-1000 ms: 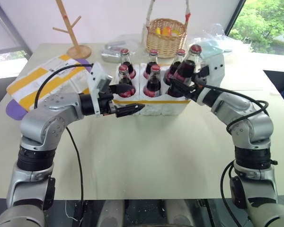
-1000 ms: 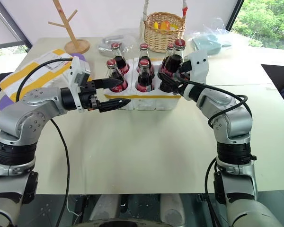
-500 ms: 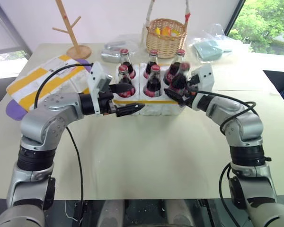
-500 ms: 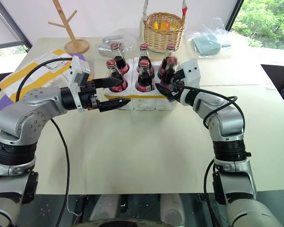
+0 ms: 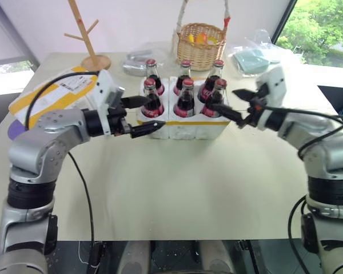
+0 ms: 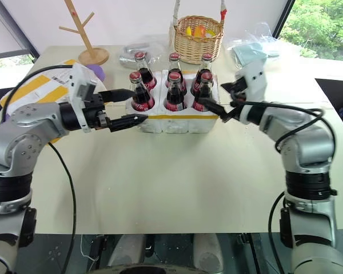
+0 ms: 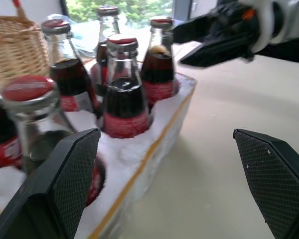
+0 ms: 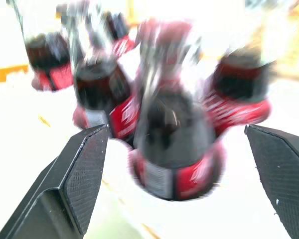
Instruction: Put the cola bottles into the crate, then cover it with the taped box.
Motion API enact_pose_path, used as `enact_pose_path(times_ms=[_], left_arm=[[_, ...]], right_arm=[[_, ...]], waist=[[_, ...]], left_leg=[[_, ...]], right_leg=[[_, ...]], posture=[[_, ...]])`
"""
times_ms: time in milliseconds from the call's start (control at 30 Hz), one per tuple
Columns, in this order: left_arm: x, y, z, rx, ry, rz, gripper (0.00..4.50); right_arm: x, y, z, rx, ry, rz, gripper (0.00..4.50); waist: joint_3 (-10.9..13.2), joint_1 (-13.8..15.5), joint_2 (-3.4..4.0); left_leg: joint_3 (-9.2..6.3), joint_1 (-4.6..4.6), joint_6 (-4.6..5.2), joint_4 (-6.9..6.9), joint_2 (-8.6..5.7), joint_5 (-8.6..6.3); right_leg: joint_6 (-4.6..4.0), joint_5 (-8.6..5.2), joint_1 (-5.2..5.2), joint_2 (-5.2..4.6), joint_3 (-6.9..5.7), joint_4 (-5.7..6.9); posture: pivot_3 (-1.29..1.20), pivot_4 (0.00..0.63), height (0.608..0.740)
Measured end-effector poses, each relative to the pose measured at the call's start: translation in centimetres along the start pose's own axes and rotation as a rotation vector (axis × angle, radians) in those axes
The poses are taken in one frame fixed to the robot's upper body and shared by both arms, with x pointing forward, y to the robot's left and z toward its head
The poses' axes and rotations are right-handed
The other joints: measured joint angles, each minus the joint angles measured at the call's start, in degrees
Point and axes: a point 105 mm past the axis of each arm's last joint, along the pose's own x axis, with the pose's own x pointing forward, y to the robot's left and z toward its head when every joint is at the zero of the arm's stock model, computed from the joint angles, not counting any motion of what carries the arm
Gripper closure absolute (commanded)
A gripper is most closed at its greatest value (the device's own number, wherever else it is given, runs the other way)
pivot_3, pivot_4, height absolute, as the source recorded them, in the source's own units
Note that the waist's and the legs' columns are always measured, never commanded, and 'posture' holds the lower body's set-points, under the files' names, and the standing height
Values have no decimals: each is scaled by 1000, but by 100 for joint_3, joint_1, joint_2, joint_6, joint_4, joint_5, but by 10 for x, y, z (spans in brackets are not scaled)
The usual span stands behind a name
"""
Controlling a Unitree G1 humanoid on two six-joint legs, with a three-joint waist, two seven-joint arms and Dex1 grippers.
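Bottles: six cola bottles [image 5: 186,97] with red caps stand upright in the crate, in two rows of three, every well filled.
Crate: low white foam crate [image 5: 183,127] with a yellow tape band along its top edge, at the middle of the bench [image 5: 177,188], towards the far side.
Taped box: white box with wide yellow bands and a label [image 5: 54,94], lying on the bench at the far left, well apart from the crate, partly behind the left arm.
Left pincer: the left pincer [image 5: 143,115] is level, just beside the crate's left end, its two black fingers spread and holding nothing; one finger reaches to the near-left bottle, but contact cannot be told.
Right pincer: the right pincer [image 5: 233,104] is level, just off the crate's right end, fingers spread wide and empty; the lower fingertip lies close to the near-right bottle.
Beyond the crate: a wicker basket [image 5: 200,44] with yellow things inside, at the far edge.
Far left: a wooden branched stand [image 5: 90,40] on a round base.
Far right: clear plastic bags [image 5: 254,57] with something pale green inside.
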Motion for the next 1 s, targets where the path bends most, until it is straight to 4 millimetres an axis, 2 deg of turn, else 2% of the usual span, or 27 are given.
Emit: enact_pose_path(times_ms=[100,167,267,300,500,600,733,867,1000], left_arm=[[-19,13,-4,29,37,103,0],[-35,21,-8,78,87,190,0],[-77,37,-28,197,281,351,0],[-97,42,-37,240,371,408,0],[-176,40,-84,414,796,453,0],[-204,49,-94,440,882,494,0],[-225,66,-98,516,940,575,0],[-225,85,-100,568,905,669,0],[-229,100,-118,603,935,725,0]], right_arm=[[-20,-6,18,-5,-30,1,56],[-28,-2,25,8,-41,28,56],[-46,5,29,6,-30,74,56],[-51,12,28,-2,-22,107,56],[-55,52,25,-5,-23,306,56],[-56,59,26,5,-28,357,56],[-53,62,24,4,-22,369,56],[-50,60,24,5,-22,356,56],[-50,57,25,1,-23,329,56]], waist=[[0,8,0],[1,-2,-3],[1,0,-2],[1,-1,-2],[0,18,-2],[-1,64,-5],[-6,53,-13],[-7,56,-11],[-8,25,-14]], left_leg=[[0,1,0,-1,1,0],[1,0,0,0,1,0],[3,2,2,-10,2,-2],[4,2,2,-13,4,-2],[17,1,0,-7,7,-3],[17,-2,-1,-4,9,-4],[21,-6,-2,-6,9,-4],[22,-6,-2,-9,9,-4],[26,-4,-1,-8,9,-4]], right_leg=[[-1,-1,0,1,-1,0],[-1,-1,0,0,1,-1],[-5,-3,-2,0,1,-5],[-12,-7,-3,0,1,-6],[-32,-16,-3,-6,3,-18],[-33,-15,-4,-9,2,-22],[-33,-15,-7,-11,2,-28],[-31,-14,-11,-11,1,-21],[-19,-7,-11,-10,2,-15]], posture=[[0,150,739],[0,150,739],[0,150,739],[0,150,739],[0,150,739],[0,150,739],[0,150,739],[0,150,739],[0,150,739]])
